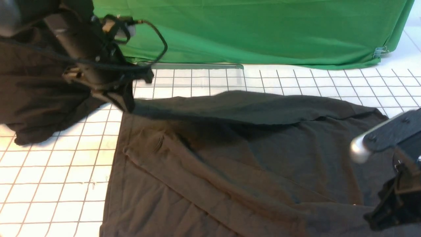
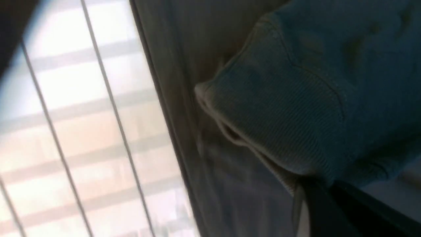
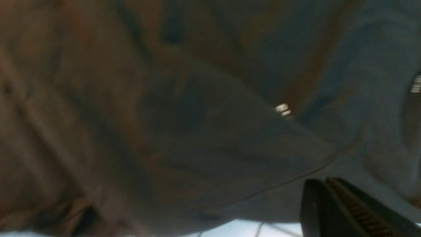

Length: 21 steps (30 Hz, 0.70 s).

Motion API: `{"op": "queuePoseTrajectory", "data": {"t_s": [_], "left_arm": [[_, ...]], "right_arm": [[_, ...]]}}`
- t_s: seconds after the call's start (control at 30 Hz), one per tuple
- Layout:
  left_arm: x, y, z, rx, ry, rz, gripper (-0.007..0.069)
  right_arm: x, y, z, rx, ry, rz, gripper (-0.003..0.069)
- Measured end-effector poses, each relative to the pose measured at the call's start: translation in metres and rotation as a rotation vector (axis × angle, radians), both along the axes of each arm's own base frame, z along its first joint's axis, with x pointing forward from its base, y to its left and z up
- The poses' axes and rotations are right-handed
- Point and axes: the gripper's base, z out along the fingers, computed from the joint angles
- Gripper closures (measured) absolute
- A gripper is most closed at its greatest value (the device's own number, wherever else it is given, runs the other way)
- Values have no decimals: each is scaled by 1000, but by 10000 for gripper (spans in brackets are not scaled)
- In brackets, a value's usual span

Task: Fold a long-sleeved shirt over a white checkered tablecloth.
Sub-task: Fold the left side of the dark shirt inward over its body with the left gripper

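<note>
The long-sleeved shirt (image 1: 230, 158), dark charcoal-brown, lies spread over the white checkered tablecloth (image 1: 59, 171). One sleeve is pulled taut across its far edge toward the left. My left gripper (image 1: 128, 103) is shut on that sleeve's end. The left wrist view shows the ribbed cuff (image 2: 279, 115) bunched at the left gripper (image 2: 315, 187), with the tablecloth (image 2: 82, 131) beside it. My right gripper (image 1: 370, 219) hangs low over the shirt's near right part. In the right wrist view the right gripper (image 3: 317, 184) is shut in front of the shirt (image 3: 197, 115), with no cloth showing between its fingers.
A plain green cloth (image 1: 246, 29) hangs along the back, pinned by a clip (image 1: 380, 52). A deeper-black heap of cloth (image 1: 29, 85) sits at the far left under my left arm. A clear flat sheet (image 1: 197, 77) lies on the tablecloth behind the shirt.
</note>
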Motion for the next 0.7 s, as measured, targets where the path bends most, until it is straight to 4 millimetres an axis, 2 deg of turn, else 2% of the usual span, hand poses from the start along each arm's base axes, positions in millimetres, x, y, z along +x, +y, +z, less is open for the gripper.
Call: {"op": "queuePoseTrajectory", "data": {"t_s": [0.07,0.13,0.27,0.5,0.7], "left_arm": [[-15,-3,-2,1,16,5,603],[-40,-7,-12,13,50,12,603],[-76,-5,-36,90,103,53,603],[-103,1,-70,115,158,80,603],[-108,-4,-78,55,171,70,571]], "right_arm": [[3,-3,0,0,-7,-9,659],[5,-6,1,-1,-13,-20,659],[5,-6,1,8,-13,-14,659],[4,-3,0,35,-5,-8,659],[4,-2,0,52,1,1,659]]}}
